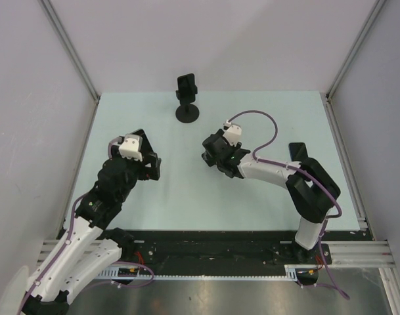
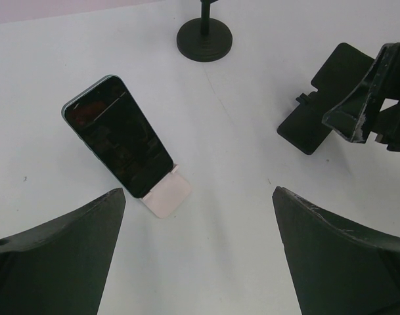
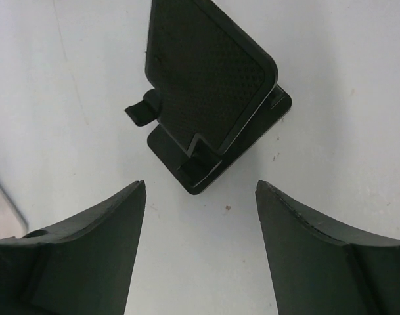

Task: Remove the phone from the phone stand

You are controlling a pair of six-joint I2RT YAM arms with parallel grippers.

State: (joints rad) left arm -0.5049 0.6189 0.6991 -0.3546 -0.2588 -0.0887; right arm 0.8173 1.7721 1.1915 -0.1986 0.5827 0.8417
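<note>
Left gripper (image 2: 200,197): both dark fingers spread wide, nothing between them, poised over the pale table top (image 1: 265,131).

Ahead of this gripper and left of its centre line: the dark-screened slab phone with a teal-green edge (image 2: 117,136). It leans back with its lower edge seated in a small white wedge-shaped stand (image 2: 168,193). The stand's foot sits just beyond the left fingertip. Neither finger touches the phone or the stand.

Farther ahead, almost on the centre line: a black pole stand with a round disc base (image 2: 204,39), well apart from the phone. Top view shows a clamp head on its pole, close to the far edge of the table.

Right gripper (image 3: 200,190): fingers parted, gripping nothing. Directly ahead of it, just past the fingertips: a black folding plastic stand with a textured back plate (image 3: 209,79). The plate is propped up on its hinged base, two small lips at the front, and it carries nothing. Whether a fingertip touches its base, cannot tell.

Seen from the left wrist, the right gripper hangs over this black folding stand, off to the right of the left gripper and well apart from the phone.
</note>
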